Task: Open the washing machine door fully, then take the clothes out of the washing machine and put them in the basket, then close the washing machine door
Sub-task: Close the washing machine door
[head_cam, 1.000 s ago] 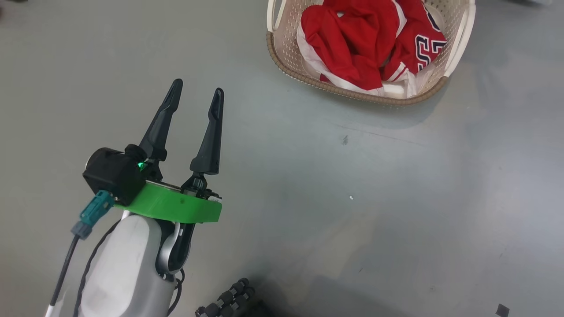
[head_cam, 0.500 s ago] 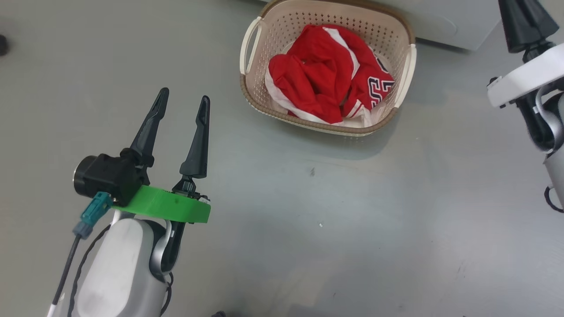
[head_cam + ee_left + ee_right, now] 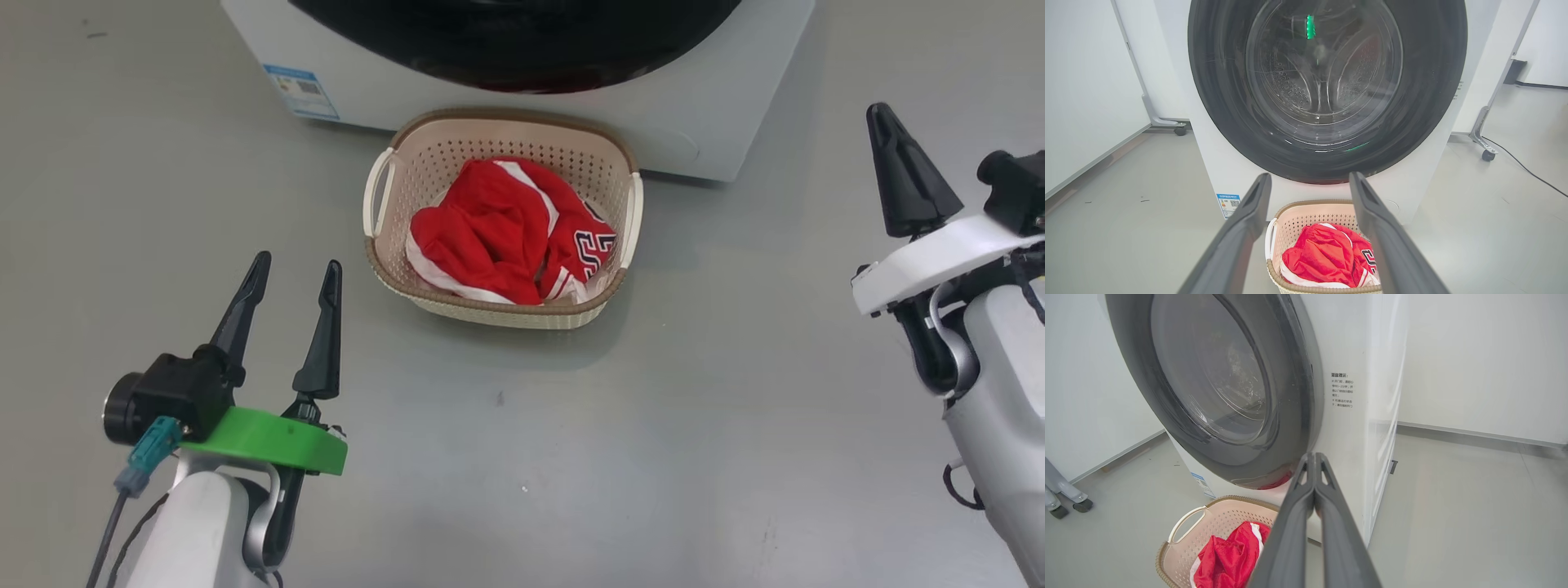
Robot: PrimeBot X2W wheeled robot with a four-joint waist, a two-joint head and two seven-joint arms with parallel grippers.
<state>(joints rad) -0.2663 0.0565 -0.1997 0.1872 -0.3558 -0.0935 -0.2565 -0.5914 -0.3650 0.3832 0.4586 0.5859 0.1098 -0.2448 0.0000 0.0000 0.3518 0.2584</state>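
Observation:
The white washing machine [image 3: 735,122] stands at the top of the head view. Its black-rimmed washing machine door [image 3: 1327,81] lies flat against the front, and the steel drum shows through the glass. Right in front of it on the floor stands the cream basket [image 3: 392,175], with the red clothes [image 3: 482,237] heaped inside. My left gripper [image 3: 295,268] hovers over the floor to the basket's left, open and empty. At the right, well apart from the basket, is my right gripper [image 3: 880,118], shut with nothing in it. In the right wrist view its fingers [image 3: 1312,457] press together.
Grey floor stretches around the basket. Wheeled legs of white panels stand at the washer's left [image 3: 1177,130] and right [image 3: 1485,153]. A black cable [image 3: 1527,169] trails over the floor at the right. A blue sticker [image 3: 300,88] marks the washer's lower left corner.
The head camera has tilted up, so the basket slid down the picture and the washer and my right gripper came into it. Both grippers have moved.

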